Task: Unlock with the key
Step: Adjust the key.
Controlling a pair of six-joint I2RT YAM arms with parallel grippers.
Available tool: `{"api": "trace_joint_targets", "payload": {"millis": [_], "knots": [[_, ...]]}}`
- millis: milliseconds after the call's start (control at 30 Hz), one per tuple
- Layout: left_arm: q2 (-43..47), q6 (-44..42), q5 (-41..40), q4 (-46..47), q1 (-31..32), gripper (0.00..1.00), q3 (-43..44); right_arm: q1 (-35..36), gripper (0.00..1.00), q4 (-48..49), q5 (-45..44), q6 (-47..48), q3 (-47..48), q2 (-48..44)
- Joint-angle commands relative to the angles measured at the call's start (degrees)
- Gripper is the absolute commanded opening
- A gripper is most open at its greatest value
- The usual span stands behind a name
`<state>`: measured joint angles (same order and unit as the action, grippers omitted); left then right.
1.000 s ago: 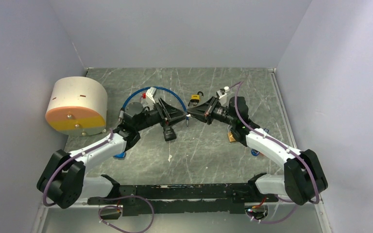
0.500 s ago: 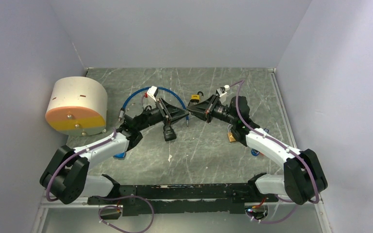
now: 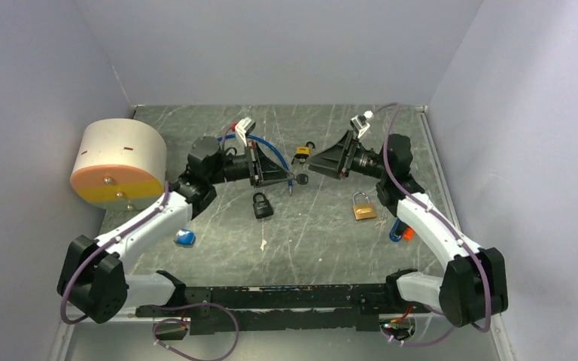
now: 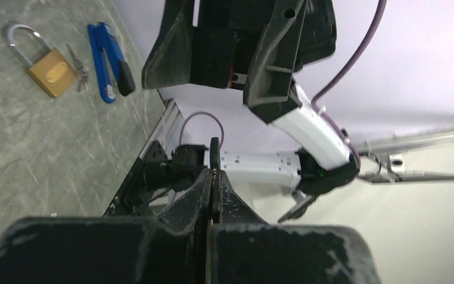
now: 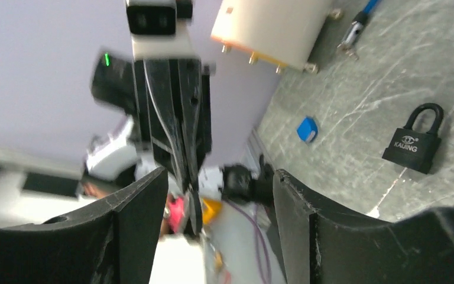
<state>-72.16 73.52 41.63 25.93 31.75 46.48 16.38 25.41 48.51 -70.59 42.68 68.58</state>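
The grey table [image 3: 323, 226] has a big round tub [image 3: 118, 162] at its left side. Near the middle lie a black padlock [image 3: 262, 204] and a gold padlock [image 3: 363, 208]. The left gripper [image 3: 289, 179] is squeezed tight on the little key [image 3: 299, 179], between the two arms. The key's long way runs left to right, and it sticks out toward the right gripper [image 3: 313, 167]. That gripper's fingers are spread wide, with nothing in them.

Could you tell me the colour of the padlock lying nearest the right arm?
Brass-gold padlock, silver shackle; clearest in left wrist view.
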Motion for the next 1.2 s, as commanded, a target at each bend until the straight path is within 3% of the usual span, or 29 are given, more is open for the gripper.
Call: {"api": "trace_joint_targets", "payload": {"millis": [0, 167, 367, 467, 667, 900, 933, 1067, 1167], "knots": [[0.89, -16.73, 15.72, -19.87, -0.5, 0.03, 11.27, 0.94, 0.67, -11.76, 18.17, 22.85, 8.88, -2.96], [-1.85, -28.62, 22.13, -36.22, -0.49, 0.02, 20.0, 4.33, 0.68, -12.79, 22.85, 27.03, 10.22, -5.82], [-5.05, -40.48, 26.18, -52.3, -0.35, 0.02, 27.9, 8.04, 0.6, -18.28, 24.64, 33.86, 12.16, -6.75], [-5.76, -42.75, 26.97, -54.93, 0.1, 0.02, 29.74, 10.21, 0.54, -24.96, 22.36, 38.34, 15.29, -5.24], [-5.92, -44.52, 26.8, -56.49, 0.37, 0.03, 30.37, 12.43, 0.4, -27.25, 21.95, 39.36, 16.95, -1.64], [-6.66, -46.04, 26.56, -58.0, 0.39, 0.03, 31.78, 15.13, 0.49, -34.43, 21.18, 44.94, 18.44, -0.22], [-6.8, -46.24, 26.48, -58.15, 0.37, 0.02, 31.95, 15.43, 0.46, -34.16, 21.25, 44.83, 18.29, -0.24], [-7.12, -45.97, 26.95, -57.77, 0.34, 0.02, 32.2, 15.84, 0.17, -32.14, 22.27, 43.46, 17.51, -0.41], [-7.05, -44.44, 27.57, -56.61, 0.27, 0.03, 31.93, 15.81, 0.0, -28.38, 22.23, 40.81, 16.19, -0.78]]}}
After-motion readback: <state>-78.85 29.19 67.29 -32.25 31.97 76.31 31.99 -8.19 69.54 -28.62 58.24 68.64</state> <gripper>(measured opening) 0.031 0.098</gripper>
